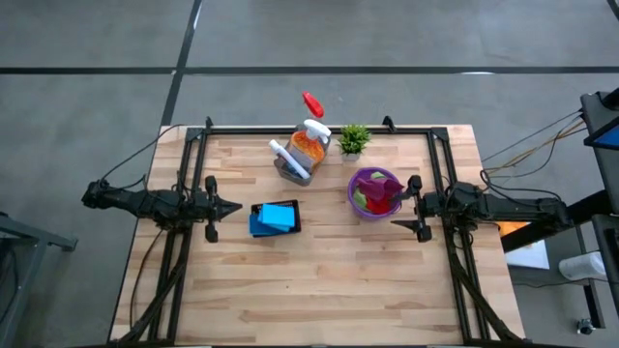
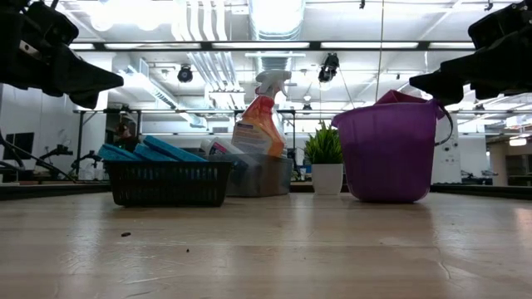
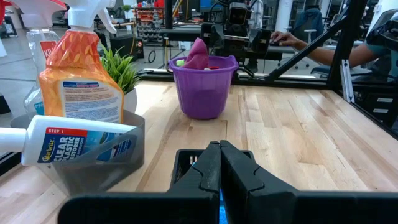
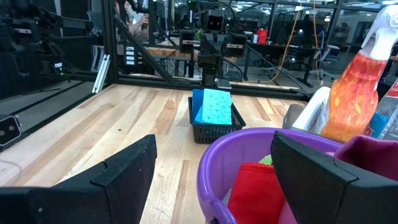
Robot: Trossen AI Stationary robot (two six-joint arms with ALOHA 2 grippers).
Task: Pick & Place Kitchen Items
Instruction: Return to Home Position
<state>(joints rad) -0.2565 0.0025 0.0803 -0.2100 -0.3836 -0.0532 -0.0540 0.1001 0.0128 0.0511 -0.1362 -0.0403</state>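
Observation:
A black basket [image 1: 276, 218] holds blue sponges [image 4: 213, 107] at the table's middle left. My left gripper [image 1: 232, 206] hovers shut just left of the basket and above it [image 3: 221, 168]. A purple bucket [image 1: 360, 198] at the middle right holds magenta, red and green cloths [image 4: 255, 183]. My right gripper [image 1: 406, 206] is open, with one finger on either side of the bucket's right rim, above it and clear of it [image 2: 416, 80]. A grey caddy [image 3: 93, 168] at the far middle holds an orange spray bottle [image 1: 308, 143] and a white squeeze bottle [image 3: 68, 142].
A small green potted plant [image 1: 353, 140] stands right of the caddy near the far edge. A red-triggered bottle [image 1: 312, 103] shows beyond it. Black frame rails [image 1: 193, 174] run along the left, right and far sides. A person [image 3: 311, 50] sits beyond the table's right side.

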